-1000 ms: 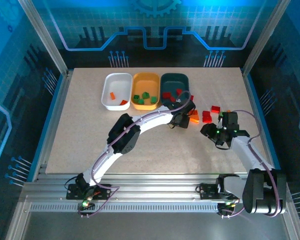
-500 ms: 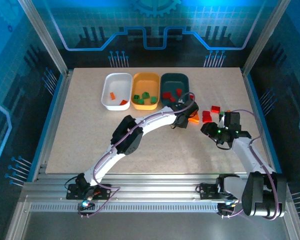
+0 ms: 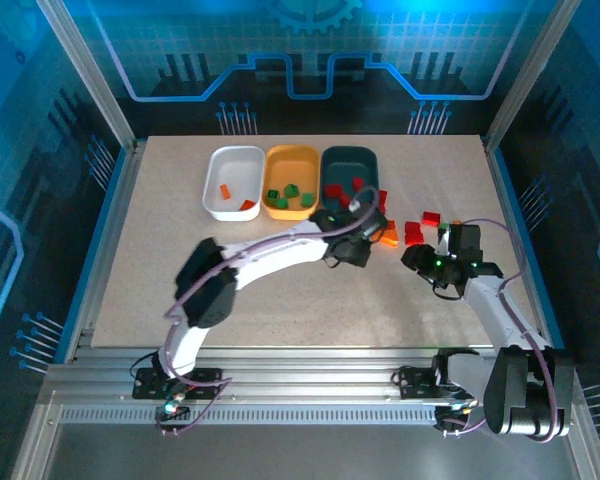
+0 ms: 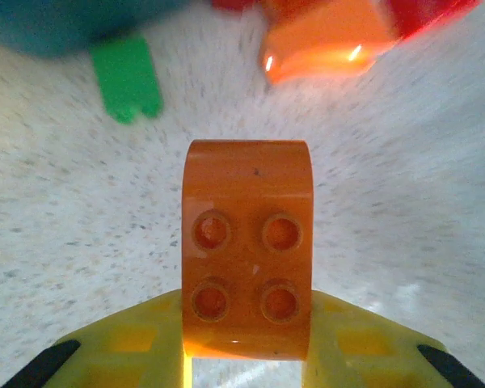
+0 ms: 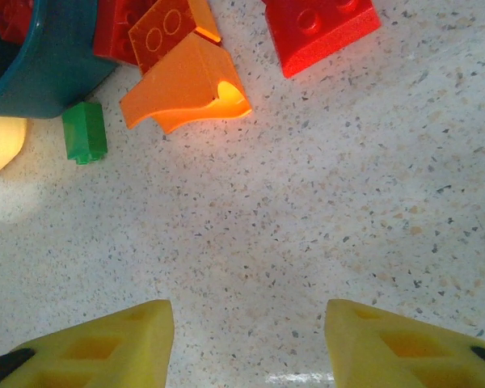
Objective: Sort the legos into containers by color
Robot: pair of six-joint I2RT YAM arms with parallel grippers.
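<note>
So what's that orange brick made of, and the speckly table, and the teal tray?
The orange brick looks like hard, smooth plastic: moulded round studs and a soft shine. The table looks like speckled stone or stone-look laminate, matte; can't tell which. The teal tray seems plastic too, with a smooth rounded wall.

Blue-tinted, evenly lit overhead view; streaky motion blur across the left wrist background; glints on orange lego (image 5: 186,89).
</note>
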